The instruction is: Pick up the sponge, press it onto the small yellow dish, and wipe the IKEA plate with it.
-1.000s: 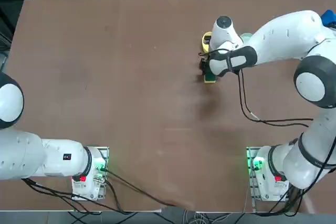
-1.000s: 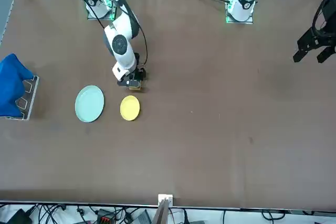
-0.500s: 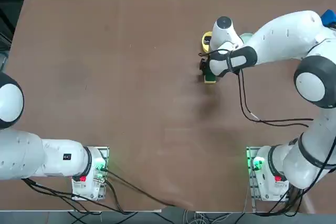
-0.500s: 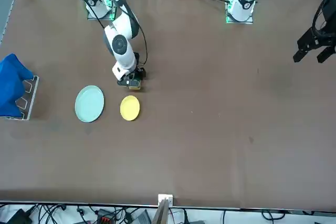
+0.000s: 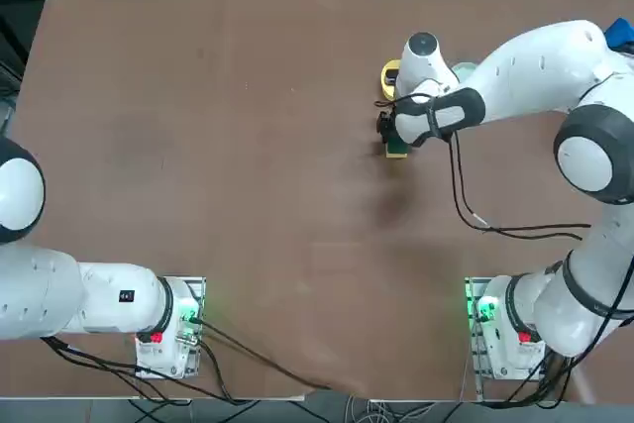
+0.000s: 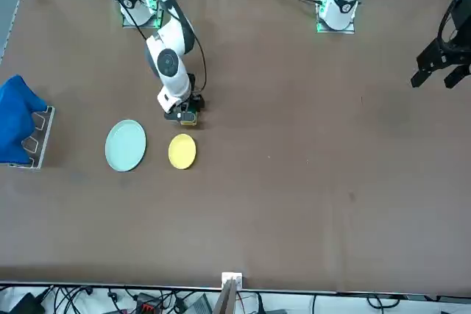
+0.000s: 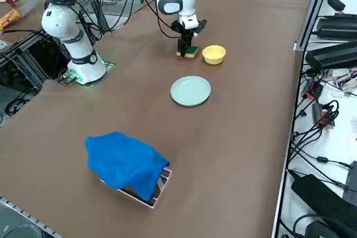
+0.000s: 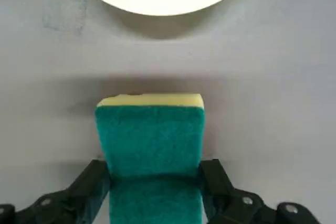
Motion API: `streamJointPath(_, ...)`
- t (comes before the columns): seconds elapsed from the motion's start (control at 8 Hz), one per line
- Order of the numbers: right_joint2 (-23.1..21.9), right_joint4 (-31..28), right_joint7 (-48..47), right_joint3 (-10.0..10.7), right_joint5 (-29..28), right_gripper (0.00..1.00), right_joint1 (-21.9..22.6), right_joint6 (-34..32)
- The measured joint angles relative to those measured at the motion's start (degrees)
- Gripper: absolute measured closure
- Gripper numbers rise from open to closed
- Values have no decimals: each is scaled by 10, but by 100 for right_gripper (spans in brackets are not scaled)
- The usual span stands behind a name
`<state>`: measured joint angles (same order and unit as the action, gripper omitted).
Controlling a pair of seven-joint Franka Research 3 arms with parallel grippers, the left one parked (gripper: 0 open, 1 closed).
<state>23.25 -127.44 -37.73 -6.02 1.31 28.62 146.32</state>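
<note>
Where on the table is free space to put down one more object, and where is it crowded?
Free: the table toward the parked arm. Crowded: around the right gripper straddling the sponge, beside the small yellow dish and IKEA plate.

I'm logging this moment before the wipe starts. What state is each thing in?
Sponge: flat on the table, green side up, between the end effector's fingers.
Right end effector: open, straddling the sponge.
Yellow dish: upright, empty.
Plate: flat, empty.
Blue cloth: draped over a rack.
</note>
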Motion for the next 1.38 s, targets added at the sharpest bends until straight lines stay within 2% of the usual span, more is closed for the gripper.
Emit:
streamJointPath(0.25, 3, 0, 0, 0, 0, 0, 0, 3)
streamJointPath(0.5, 3, 0, 0, 0, 0, 5, 0, 4)
streamJointPath(0.62, 3, 0, 0, 0, 0, 15, 0, 4)
streamJointPath(0.75, 3, 0, 0, 0, 0, 30, 0, 5)
streamJointPath(0.88, 2, 0, 0, 0, -1, 39, 0, 5)
streamJointPath(1.0, 1, 0, 0, 0, -1, 42, 0, 5)
streamJointPath(1.38, -1, 1, 0, 1, -1, 61, 0, 5)
